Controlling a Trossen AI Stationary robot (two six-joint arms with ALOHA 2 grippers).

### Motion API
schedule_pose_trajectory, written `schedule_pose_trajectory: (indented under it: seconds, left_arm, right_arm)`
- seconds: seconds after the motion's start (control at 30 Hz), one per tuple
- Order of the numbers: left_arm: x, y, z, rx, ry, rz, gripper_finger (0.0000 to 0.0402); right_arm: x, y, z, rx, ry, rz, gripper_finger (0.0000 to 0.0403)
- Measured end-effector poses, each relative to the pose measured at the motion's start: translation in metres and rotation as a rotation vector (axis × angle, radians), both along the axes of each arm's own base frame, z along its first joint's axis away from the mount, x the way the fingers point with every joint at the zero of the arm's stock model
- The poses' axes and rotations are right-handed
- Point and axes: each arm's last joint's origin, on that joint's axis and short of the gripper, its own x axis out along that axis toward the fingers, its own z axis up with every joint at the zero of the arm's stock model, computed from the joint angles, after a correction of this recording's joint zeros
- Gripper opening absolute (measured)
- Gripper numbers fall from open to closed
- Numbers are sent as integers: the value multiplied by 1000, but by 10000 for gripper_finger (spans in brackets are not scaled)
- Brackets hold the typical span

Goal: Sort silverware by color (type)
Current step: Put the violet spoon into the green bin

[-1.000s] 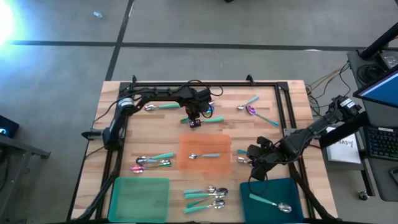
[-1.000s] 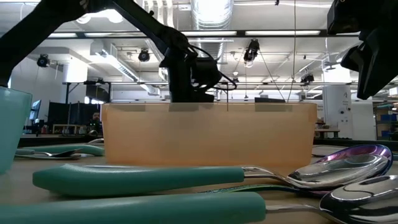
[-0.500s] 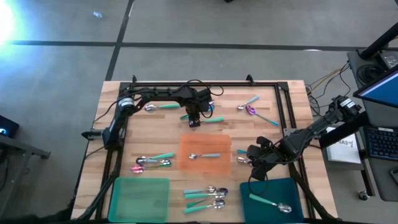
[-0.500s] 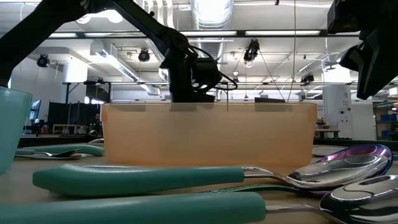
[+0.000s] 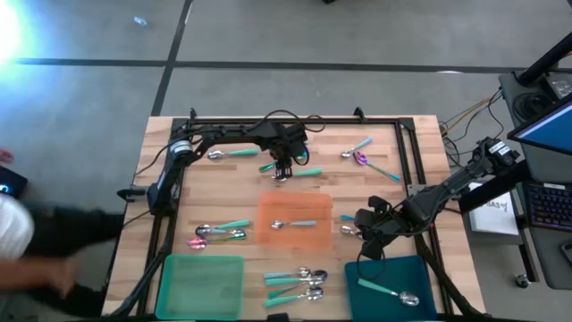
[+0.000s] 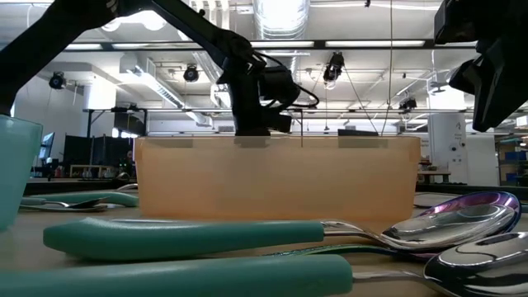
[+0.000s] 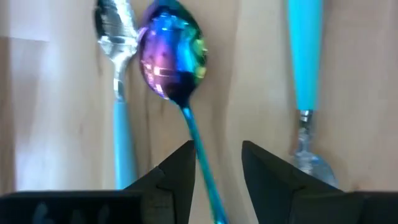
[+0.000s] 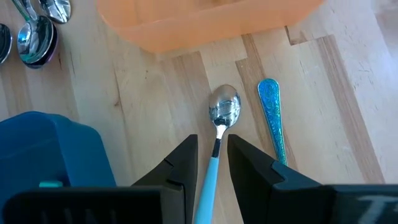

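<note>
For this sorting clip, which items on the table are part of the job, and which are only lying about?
Part of the job:
- iridescent spoon between the left gripper fingers
- silver spoon under the right gripper
- orange tray, green tray, teal tray

Lying about:
- cables beside the table
- keyboard

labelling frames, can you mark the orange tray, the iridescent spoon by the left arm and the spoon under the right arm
orange tray (image 5: pixel 294 207): high view, bare floor near its far edge.
iridescent spoon (image 7: pixel 169 59): left wrist view, middle of its bowl.
silver-bowled spoon (image 8: pixel 224 109): right wrist view, its bowl.
</note>
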Motion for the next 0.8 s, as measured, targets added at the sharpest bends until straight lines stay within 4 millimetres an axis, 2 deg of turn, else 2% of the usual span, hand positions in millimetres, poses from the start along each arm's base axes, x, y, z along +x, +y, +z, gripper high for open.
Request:
schedule_pose_trajectory:
  seconds: [0.2,0.8]
  left_arm:
    - [-5,8,-4,12,15,30,114]
    - [-25,11,-25,-34,106,60,114]
  right_arm:
    - [0,0,0,0,0,0,79]
    - [0,0,0,0,0,0,79]
